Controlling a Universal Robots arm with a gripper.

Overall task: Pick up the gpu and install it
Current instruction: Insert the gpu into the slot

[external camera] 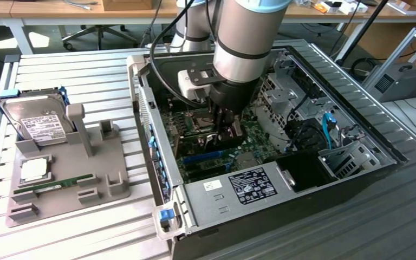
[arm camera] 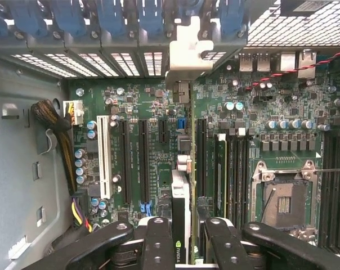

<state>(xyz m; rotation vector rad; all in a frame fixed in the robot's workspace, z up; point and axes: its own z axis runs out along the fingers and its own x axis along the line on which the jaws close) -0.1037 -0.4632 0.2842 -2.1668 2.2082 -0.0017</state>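
Alignment is what matters here: the gpu, a black-shrouded card with a silver metal end bracket, is clenched edge-on between the two black fingers of the end effector and hangs directly beneath it, over the green motherboard of the open black computer case. In the wrist view the card's long axis runs parallel to the long black expansion slots, and its bracket end points away from the end effector toward the case's perforated rear wall with the blue slot latches. The card appears to sit over the slot just beside the tall white slot's black neighbours, close to the board, though whether its edge has entered a slot I cannot tell. In the exterior view the end effector is sunk deep inside the case. Well off to one side, on the slatted metal table, a grey holder carries a boxy silver hard drive.
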